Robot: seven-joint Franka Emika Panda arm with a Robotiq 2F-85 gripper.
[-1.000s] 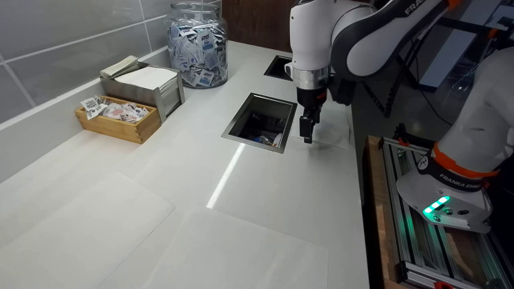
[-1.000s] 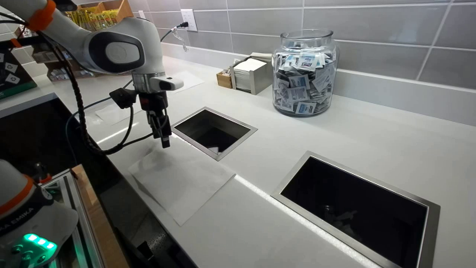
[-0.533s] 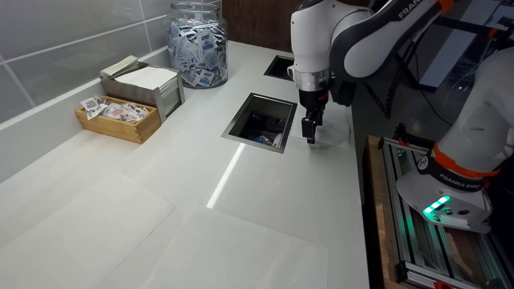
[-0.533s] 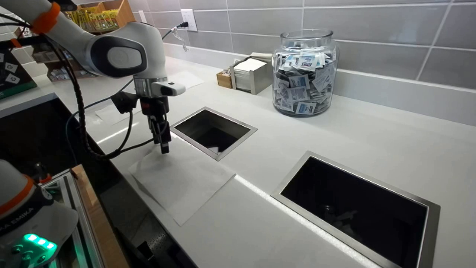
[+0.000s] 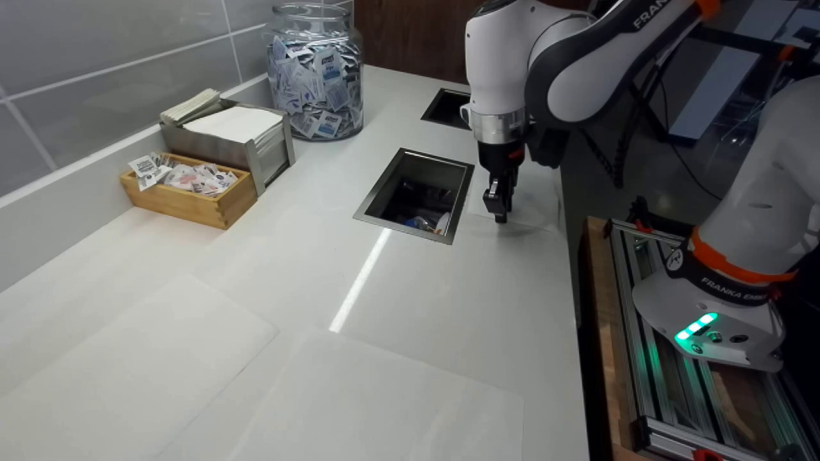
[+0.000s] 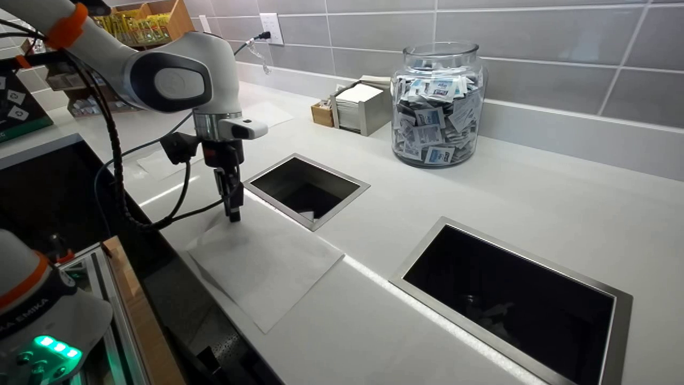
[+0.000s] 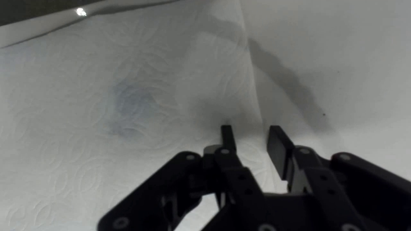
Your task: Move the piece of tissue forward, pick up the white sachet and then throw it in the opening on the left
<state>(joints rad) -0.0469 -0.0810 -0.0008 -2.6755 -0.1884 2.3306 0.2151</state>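
With hand [image 7: 250, 134] parted, straddles the right edge of tissue [image 7: 128, 112] spread over the wrist frame's left. Probably calls for pinching.

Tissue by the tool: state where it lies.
In the wrist view, the tissue covers most of the left side, its edge beneath the tool; in an exterior view, it lies beside the left-hand opening.
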